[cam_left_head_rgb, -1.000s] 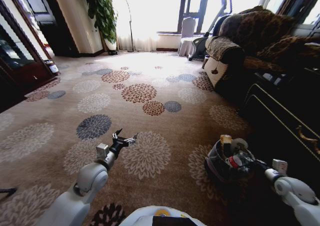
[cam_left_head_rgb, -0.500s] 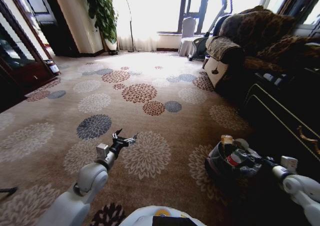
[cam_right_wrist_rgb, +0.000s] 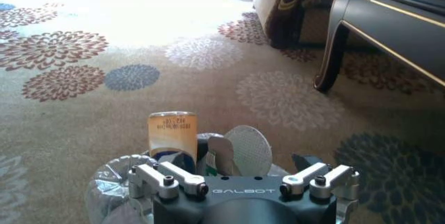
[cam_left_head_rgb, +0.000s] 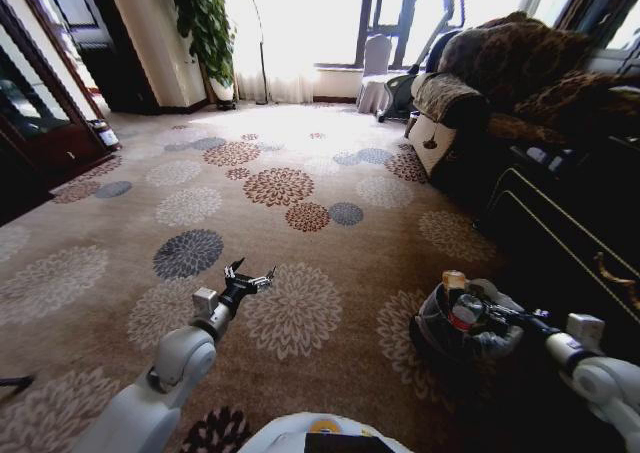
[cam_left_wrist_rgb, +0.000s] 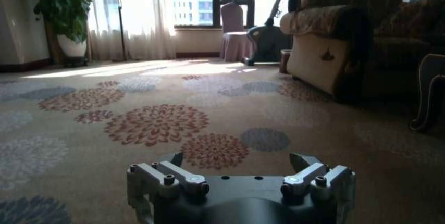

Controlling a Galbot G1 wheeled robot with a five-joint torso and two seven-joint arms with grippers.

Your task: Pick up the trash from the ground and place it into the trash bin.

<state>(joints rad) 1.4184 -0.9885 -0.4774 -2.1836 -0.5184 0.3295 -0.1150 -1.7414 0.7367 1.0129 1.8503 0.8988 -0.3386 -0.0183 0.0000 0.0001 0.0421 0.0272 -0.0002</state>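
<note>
The right gripper (cam_left_head_rgb: 497, 314) is hovering with spread fingers over the trash bin (cam_left_head_rgb: 440, 341) at near right, trash (cam_right_wrist_rgb: 172, 134) standing inside; the left gripper (cam_left_head_rgb: 250, 277) is hanging wide above the carpet (cam_left_head_rgb: 300, 223).

Carpet (cam_left_head_rgb: 300, 223) open ahead & left. Right side tight: trash bin (cam_left_head_rgb: 440, 335) stuffed w/ trash, dark cabinet (cam_left_head_rgb: 560, 233) just beside, sofa (cam_left_head_rgb: 470, 103) beyond.
</note>
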